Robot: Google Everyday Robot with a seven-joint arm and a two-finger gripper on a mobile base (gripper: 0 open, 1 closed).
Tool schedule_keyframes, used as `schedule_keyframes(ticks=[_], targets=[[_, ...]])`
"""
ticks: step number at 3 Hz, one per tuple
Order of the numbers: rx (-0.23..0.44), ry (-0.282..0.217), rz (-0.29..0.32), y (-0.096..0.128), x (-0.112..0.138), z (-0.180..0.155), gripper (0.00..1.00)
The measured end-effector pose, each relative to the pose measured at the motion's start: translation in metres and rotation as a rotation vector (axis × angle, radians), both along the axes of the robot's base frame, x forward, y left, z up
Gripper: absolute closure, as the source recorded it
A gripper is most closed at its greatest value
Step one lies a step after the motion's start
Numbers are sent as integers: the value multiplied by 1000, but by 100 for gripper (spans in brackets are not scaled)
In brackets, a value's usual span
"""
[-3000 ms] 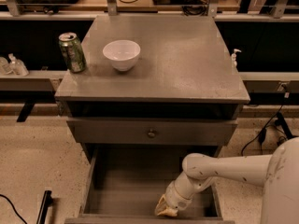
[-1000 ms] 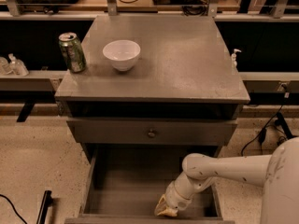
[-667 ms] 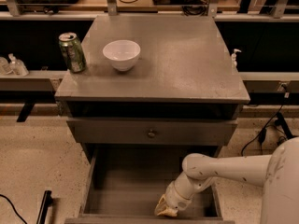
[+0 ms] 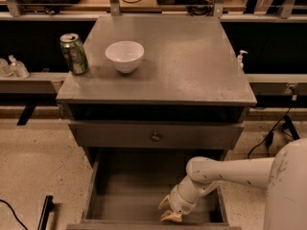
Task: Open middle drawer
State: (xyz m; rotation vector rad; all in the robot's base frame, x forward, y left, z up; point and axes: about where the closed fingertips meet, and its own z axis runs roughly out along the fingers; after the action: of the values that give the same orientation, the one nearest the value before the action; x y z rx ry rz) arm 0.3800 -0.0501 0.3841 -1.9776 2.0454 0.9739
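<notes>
Grey table [image 4: 192, 66] with can [image 4: 73, 53] and bowl [image 4: 124, 55]; middle drawer [image 4: 129, 195] pulled well out toward 6 o'clock. Claw [image 4: 171, 210] inside, front right; grip: open, empty. Opening looks essentially done

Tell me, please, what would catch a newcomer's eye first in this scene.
The middle drawer stands pulled out at the bottom of the view, and the white arm reaches in from the right, its gripper low at the drawer's front right. On the cabinet top, a white bowl sits beside a green can at the left.
</notes>
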Motion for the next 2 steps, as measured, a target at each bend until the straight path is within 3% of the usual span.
schedule_keyframes(ticks=[2], targets=[[-2,-2,-2,0,1,-1,80]])
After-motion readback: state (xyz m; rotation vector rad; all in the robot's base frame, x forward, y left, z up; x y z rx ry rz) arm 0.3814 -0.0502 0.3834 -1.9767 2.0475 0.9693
